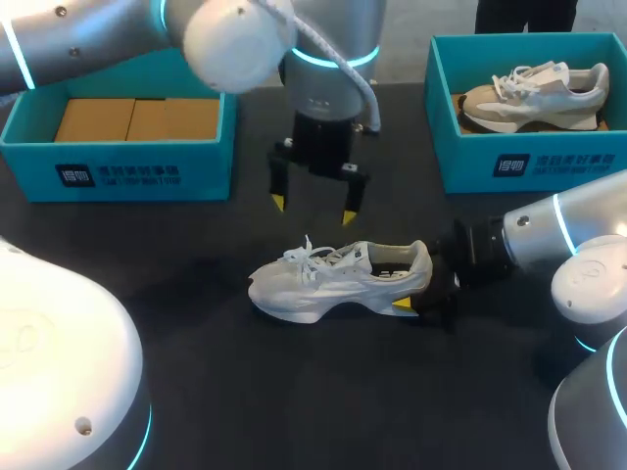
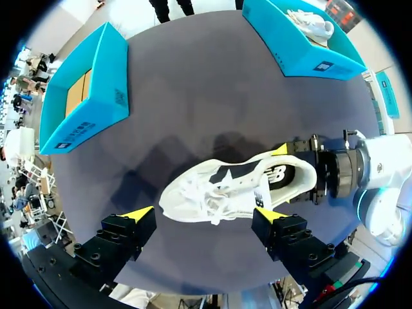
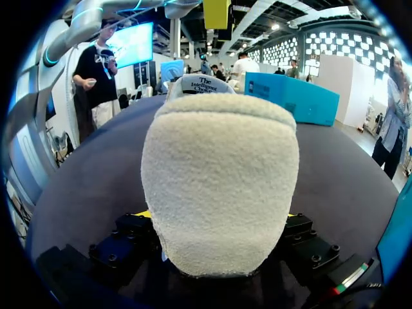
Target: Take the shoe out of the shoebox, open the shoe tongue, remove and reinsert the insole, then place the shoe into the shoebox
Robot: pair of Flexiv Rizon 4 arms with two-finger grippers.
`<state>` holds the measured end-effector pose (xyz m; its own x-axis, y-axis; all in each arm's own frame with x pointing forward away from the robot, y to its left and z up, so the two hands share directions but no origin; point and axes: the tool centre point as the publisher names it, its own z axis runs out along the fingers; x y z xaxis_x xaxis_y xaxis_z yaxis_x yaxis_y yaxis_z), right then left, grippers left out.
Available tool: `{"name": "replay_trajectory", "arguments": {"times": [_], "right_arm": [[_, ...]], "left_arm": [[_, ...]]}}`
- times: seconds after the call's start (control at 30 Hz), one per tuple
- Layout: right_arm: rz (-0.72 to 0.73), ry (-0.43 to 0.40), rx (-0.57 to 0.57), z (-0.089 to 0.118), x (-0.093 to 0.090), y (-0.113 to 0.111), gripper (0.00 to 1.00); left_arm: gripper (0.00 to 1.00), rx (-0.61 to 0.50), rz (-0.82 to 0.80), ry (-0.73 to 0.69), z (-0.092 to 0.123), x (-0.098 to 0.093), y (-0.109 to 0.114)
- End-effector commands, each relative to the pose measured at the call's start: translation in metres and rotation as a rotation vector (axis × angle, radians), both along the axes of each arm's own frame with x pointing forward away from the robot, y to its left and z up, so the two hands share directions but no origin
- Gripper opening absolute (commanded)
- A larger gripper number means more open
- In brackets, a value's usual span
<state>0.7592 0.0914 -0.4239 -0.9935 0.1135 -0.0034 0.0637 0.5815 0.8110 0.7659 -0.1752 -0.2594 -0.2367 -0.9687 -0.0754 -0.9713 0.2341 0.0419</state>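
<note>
Shoe: white trainer [image 1: 333, 279] upright on its sole on the dark table [image 1: 294, 392], near the middle. It is outside both boxes, toe toward my left side, heel toward my right.
Right arm pose: comes in low from the right. The wrist is about level with the tabletop and the fingers point sideways along the table at the heel.
Right gripper [image 1: 419, 286]: clamped on the shoe's heel, one yellow-tipped finger on each side. In the right wrist view the padded heel collar [image 3: 219, 180] fills the space between the fingers.
Left arm pose: comes in from the upper left. The wrist hangs over the table behind the shoe's midsection, fingers pointing straight down.
Left gripper [image 1: 313, 209]: released, fingers spread wide, above the shoe and not touching it. In the left wrist view the laces and tongue lie ahead of it, between the two tips.
Left shoebox [image 1: 118, 171]: teal, far left of the table, cardboard inserts [image 1: 132, 119] inside, well apart from the shoe.
Right shoebox [image 1: 529, 162]: teal, far right, holds a beige shoe [image 1: 534, 96] lying toe to the left.
</note>
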Motion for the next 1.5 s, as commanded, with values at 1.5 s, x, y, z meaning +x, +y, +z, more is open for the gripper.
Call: {"name": "replay_trajectory", "arguments": {"times": [1.5], "right_arm": [[-0.003, 0.000, -0.007, -0.001, 0.001, 0.004, 0.00]], "left_arm": [[1.00, 0.020, -0.144, -0.046, -0.078, 0.000, -0.067]]}}
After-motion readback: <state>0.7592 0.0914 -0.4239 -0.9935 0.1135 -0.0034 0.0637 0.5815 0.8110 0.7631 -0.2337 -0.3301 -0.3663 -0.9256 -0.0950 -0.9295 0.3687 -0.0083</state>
